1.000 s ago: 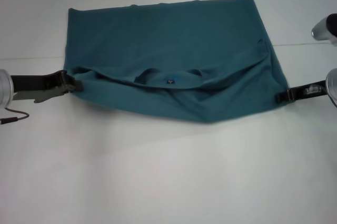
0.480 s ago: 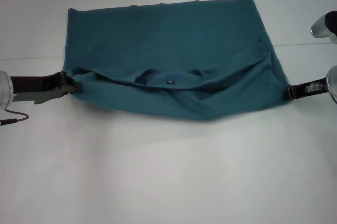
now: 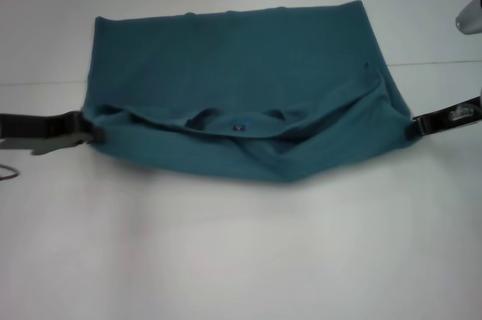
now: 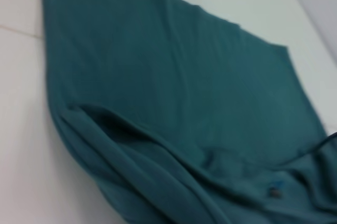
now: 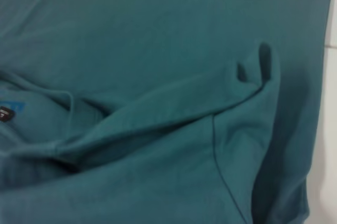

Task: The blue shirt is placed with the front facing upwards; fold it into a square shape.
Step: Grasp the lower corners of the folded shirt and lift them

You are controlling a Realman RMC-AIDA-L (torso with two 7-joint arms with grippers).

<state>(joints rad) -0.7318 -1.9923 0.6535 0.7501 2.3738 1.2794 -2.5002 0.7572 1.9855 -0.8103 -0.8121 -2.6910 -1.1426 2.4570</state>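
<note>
Shirt: the blue shirt (image 3: pixel 241 86) lies spread on the white table (image 3: pixel 241 260), far part flat, near part gathered into a loose fold that sags in the middle.
Fold edge: a raised ridge of cloth runs across the near part from the left corner to the right corner; the collar and its small dark label (image 3: pixel 241 126) sit in the dip at the centre.
Left gripper: the left gripper (image 3: pixel 92 132) is at the shirt's near left corner, low over the table, its dark fingers closed on the cloth edge.
Right gripper: the right gripper (image 3: pixel 413 126) is at the near right corner, pinching the cloth there, with the arm reaching in from the right edge.
Left wrist view: the shirt (image 4: pixel 174 103) fills most of the frame, smooth farther off, bunched into thick folds close by; the label (image 4: pixel 275 191) shows among the folds.
Right wrist view: the cloth (image 5: pixel 158 50) with a diagonal crease and a seam line (image 5: pixel 224 176); a bit of table (image 5: pixel 329 129) at one side.
</note>
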